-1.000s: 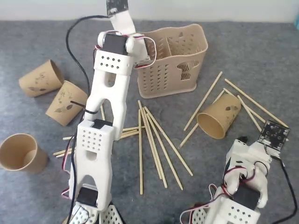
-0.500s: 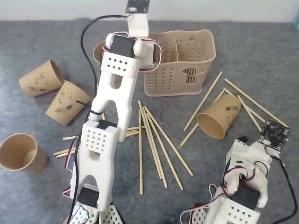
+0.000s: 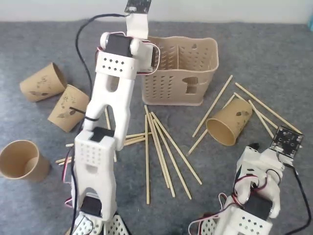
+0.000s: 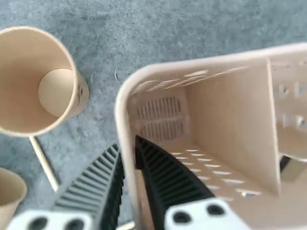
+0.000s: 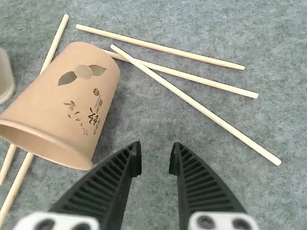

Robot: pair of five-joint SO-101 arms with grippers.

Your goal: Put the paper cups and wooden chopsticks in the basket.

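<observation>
Basket (image 3: pixel 181 73) on the move again: half a second earlier it had been swung out to the right across the table (image 3: pixel 274 58), and now it had come back leftward, close to where it had stood a second before. The left arm (image 3: pixel 110 98) had travelled with it the whole way, because the left claw (image 4: pixel 128 146) was clenched on the basket's end wall. One jaw sat inside the compartment and the other outside, parted by little more than the plastic between them.

That looked like repositioning rather than loading. The compartment seen from the left wrist was bare, while the paper cups (image 3: pixel 68 108) and the wooden chopsticks (image 3: pixel 159 147) lay scattered on the table around the basket. By that reckoning the real work was not yet begun.

Over on the other side, nothing had stirred. The right claw (image 5: pixel 154 154) hung low over the table, jaws a narrow gap apart and gripping nothing, just beside a fallen cup (image 5: pixel 67 115) with three chopsticks beyond it.
</observation>
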